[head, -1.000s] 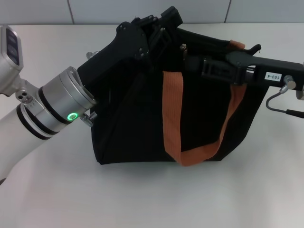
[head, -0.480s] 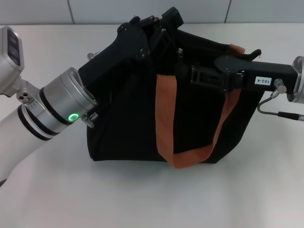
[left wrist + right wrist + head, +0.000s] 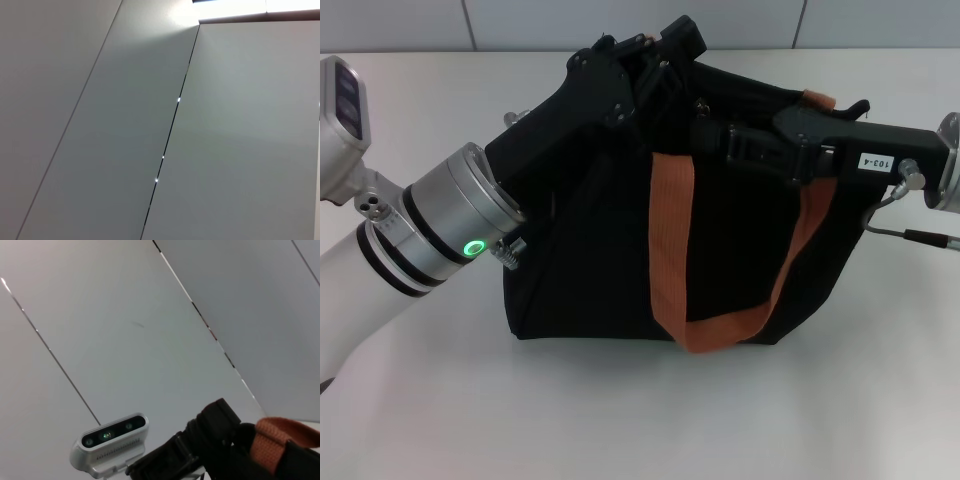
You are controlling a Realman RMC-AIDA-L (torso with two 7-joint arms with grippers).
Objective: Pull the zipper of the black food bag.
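Observation:
The black food bag [image 3: 590, 250] stands on the table in the head view, with an orange-brown strap [image 3: 670, 240] hanging down its front. My left gripper [image 3: 665, 55] is at the bag's top rear edge, shut on the fabric, which tents up toward it. My right gripper [image 3: 705, 135] reaches in from the right along the top edge. A small silver glint, the zipper [image 3: 701, 101], shows just above its tip. The right wrist view catches a bit of strap [image 3: 285, 440] and black gripper parts. The left wrist view shows only wall panels.
White table [image 3: 620, 410] stretches all around the bag, with a tiled wall [image 3: 620, 20] behind. My left arm [image 3: 440, 230] crosses the table's left side. A cable [image 3: 905, 232] hangs under the right arm. The right wrist view shows the left wrist camera [image 3: 112, 440].
The right gripper has moved left along the bag's top. The bag's base and the strap have shifted left with it. The left gripper has held its place.

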